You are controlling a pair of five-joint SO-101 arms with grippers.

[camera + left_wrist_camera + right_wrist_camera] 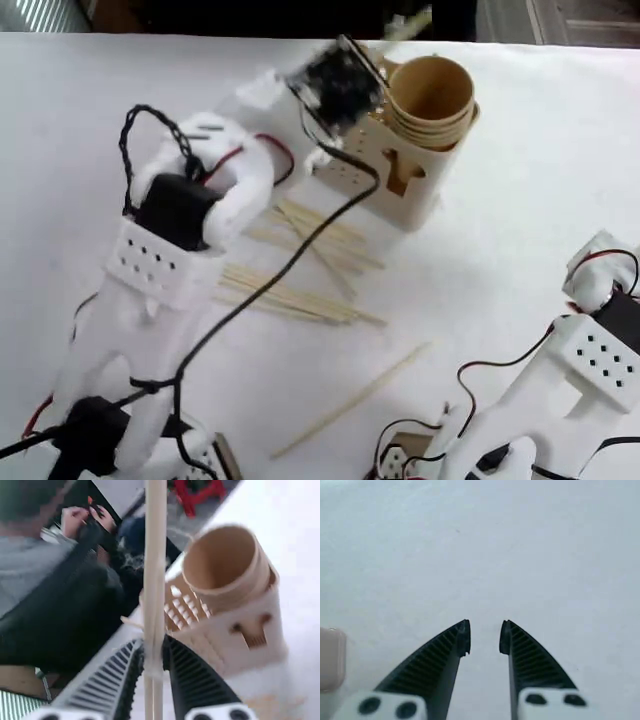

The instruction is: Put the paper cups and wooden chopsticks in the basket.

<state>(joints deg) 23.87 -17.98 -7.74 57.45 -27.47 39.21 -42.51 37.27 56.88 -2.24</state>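
left end effector (153,646) clamped on chopstick (155,555) near basket (240,630) | right end effector (484,637) apart above table (480,540)

Left tool (154,645) pinched tight, right tool (484,635) slightly parted.

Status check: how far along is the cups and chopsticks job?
Done: the paper cups sit stacked in the basket. In hand: the left gripper is shut on a held chopstick by the basket. Left: a chopstick pile and a single chopstick lie on the table. The right gripper is open over bare table.
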